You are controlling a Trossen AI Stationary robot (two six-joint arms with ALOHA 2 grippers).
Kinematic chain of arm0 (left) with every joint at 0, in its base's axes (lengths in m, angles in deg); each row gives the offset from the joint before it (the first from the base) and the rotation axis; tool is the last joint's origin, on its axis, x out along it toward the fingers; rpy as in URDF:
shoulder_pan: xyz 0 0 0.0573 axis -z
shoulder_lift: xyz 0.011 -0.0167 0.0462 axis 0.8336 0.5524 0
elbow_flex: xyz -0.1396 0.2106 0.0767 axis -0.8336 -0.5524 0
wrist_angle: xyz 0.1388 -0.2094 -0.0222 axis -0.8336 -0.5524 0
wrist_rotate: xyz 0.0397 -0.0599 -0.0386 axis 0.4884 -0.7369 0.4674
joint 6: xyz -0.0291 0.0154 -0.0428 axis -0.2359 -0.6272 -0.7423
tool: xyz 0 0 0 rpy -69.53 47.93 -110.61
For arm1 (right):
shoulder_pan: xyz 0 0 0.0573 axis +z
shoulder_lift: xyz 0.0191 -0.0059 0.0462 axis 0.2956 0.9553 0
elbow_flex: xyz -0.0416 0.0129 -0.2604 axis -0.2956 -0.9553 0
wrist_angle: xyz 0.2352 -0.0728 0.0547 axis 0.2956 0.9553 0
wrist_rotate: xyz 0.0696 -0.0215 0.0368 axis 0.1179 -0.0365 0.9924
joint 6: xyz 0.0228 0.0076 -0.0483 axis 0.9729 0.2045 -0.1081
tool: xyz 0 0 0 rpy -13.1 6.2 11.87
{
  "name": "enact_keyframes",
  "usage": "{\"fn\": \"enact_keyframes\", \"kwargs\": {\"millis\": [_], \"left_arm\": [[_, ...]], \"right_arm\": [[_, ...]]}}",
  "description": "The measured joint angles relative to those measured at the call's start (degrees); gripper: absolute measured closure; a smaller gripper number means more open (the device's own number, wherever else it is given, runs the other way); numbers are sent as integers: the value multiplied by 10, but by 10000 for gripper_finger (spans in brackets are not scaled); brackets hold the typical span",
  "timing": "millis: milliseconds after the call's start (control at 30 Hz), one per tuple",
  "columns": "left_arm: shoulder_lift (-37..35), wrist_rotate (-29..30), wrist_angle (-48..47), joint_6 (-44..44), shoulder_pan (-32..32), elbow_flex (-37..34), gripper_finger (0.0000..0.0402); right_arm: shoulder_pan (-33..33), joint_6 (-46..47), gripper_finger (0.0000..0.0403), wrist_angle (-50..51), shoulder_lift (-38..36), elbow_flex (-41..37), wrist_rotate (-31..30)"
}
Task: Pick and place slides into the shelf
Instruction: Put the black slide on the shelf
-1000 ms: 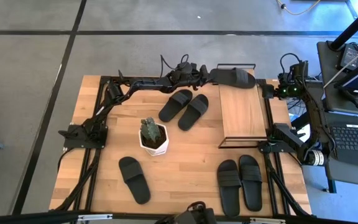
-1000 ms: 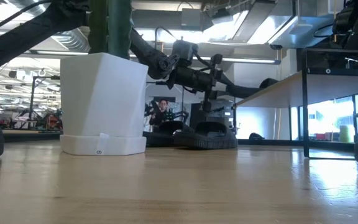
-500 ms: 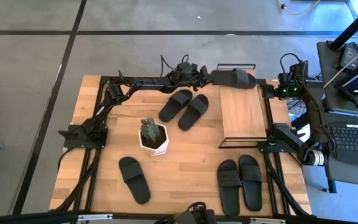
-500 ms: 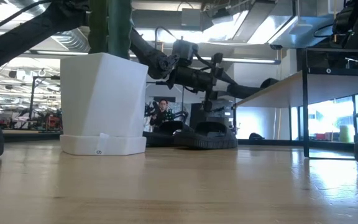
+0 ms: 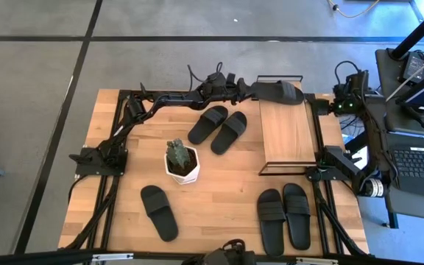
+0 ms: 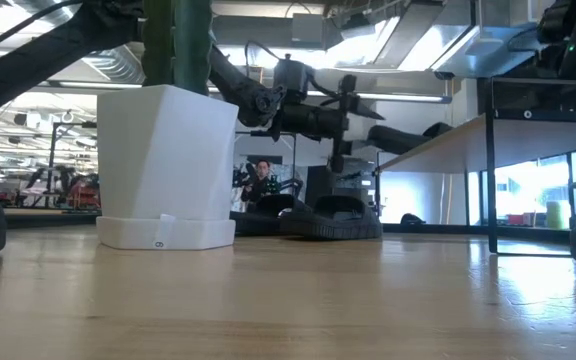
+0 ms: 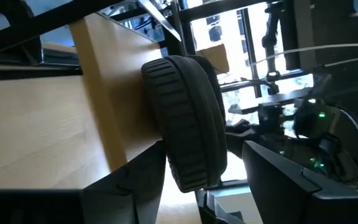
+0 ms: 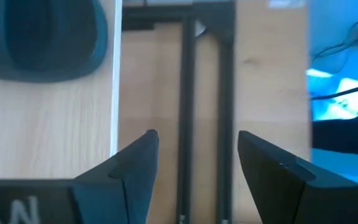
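Left tool [image 5: 250, 90] opened just now and let go of slide [image 5: 277, 91], now lying on shelf [image 5: 286, 136] at far bench edge; right tool [image 8: 194, 163] open beside shelf; five more to place.

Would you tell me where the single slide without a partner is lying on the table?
In the high view, the lone slide lies on the table's near left part, just below the potted cactus.

One slide [image 5: 277, 91] lies on the shelf [image 5: 286, 132] near the table's [image 5: 219, 199] far right corner. A potted cactus [image 5: 181, 162] stands mid-table, pairs of slides beyond it [image 5: 218, 126] and at the near right edge [image 5: 283, 216].
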Motion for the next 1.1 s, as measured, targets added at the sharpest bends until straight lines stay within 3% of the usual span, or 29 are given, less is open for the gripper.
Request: {"fn": "enact_keyframes", "kwargs": {"millis": [567, 633, 967, 1100], "left_arm": [[0, -38, -11, -2, -4, 0, 201], [0, -46, -11, 4, -4, 0, 201], [0, -79, -11, 32, -5, 0, 201], [0, -78, -11, 32, -12, 0, 201]], "right_arm": [[3, 21, 182, 139, -31, 303, 1], [11, 26, 182, 144, -47, 326, 41], [24, 47, 182, 142, -124, 357, 369], [24, 34, 182, 142, -141, 356, 438]]}}
